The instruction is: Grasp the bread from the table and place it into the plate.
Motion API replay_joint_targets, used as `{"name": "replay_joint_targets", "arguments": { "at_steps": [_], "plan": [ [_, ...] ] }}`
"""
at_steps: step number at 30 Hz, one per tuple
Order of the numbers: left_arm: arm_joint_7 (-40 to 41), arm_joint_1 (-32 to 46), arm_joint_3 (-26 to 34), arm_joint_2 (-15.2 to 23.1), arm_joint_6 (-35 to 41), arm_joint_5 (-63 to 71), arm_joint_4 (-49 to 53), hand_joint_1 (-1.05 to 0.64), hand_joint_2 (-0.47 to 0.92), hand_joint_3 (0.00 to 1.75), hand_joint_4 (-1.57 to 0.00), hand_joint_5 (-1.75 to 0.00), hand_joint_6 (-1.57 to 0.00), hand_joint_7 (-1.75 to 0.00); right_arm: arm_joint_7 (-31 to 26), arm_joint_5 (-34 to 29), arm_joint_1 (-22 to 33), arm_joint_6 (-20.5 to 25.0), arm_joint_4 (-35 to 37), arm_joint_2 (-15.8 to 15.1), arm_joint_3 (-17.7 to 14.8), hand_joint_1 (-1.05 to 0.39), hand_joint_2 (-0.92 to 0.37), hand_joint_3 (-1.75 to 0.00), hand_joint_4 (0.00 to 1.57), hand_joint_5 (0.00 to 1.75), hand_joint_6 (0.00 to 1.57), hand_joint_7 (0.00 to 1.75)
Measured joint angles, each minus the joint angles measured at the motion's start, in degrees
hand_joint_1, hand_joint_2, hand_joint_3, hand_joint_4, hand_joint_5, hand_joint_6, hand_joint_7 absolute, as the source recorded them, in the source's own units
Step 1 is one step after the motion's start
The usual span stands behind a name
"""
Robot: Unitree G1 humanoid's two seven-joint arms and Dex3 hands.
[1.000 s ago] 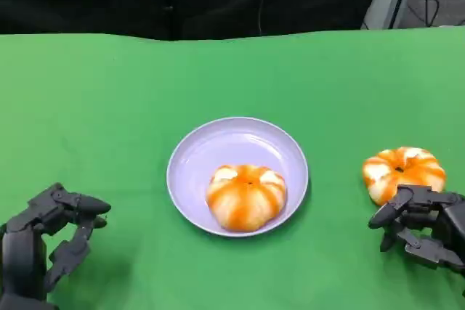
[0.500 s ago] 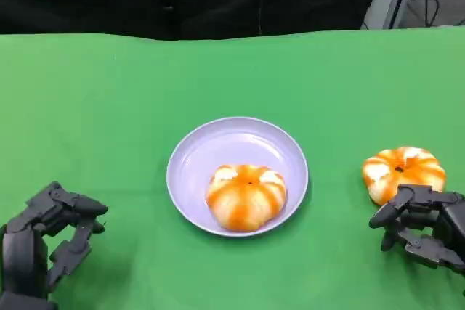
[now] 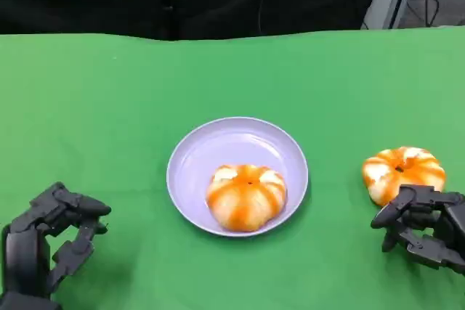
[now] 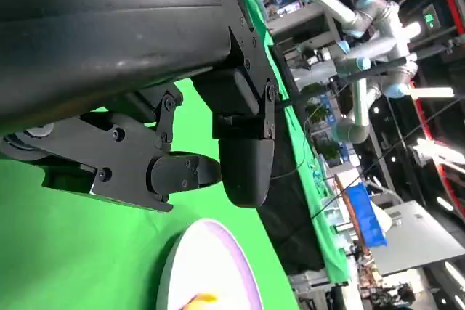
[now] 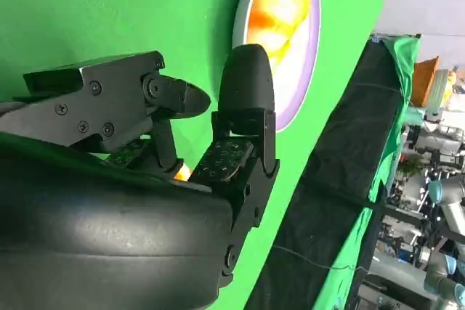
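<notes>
1. On the green table [image 3: 109,107], in the head view, I am counting two breads and one plate [image 3: 190,150]: one bread in the plate [image 3: 245,195] toward its near side, and a bread on the table [image 3: 403,172] at the right, well apart from the plate. My right hand [image 3: 421,226] is sitting just near of that loose bread, fingers curled and apart, holding nothing; I cannot tell whether the fingertips are touching it. My left hand [image 3: 47,241] is hanging at the near left, fingers drawn together, holding nothing.

2. In the left wrist view, I am seeing the left hand [image 4: 182,136] with its fingers drawn together over green cloth, and the plate's rim [image 4: 218,252] just coming in beyond them.

3. In the right wrist view, I am seeing the right hand [image 5: 196,136] with its thumb and fingers parted, a sliver of orange from the loose bread [image 5: 182,173] showing between them, and the plate [image 5: 314,49] with its bread [image 5: 280,5] further off.

4. I am judging the bun as light, soft and easily crushed, with a glazed top that may be slippery. I would take it around its sides, low, with a gentle wrap.
</notes>
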Motion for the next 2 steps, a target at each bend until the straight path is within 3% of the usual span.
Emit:
{"name": "replay_joint_targets", "arguments": {
  "at_steps": [2],
  "plan": [
    [0.0, 0.0, 0.0, 0.0, 0.0, 0.0, 0.0, -0.07, 0.92, 0.43, -0.83, -1.48, -0.86, -1.23, -0.1, 0.0, 0.0, 0.0, 0.0, 0.0, 0.0, 0.07, -0.87, -0.55, 0.87, 1.38, 0.94, 0.96]
  ]
}}
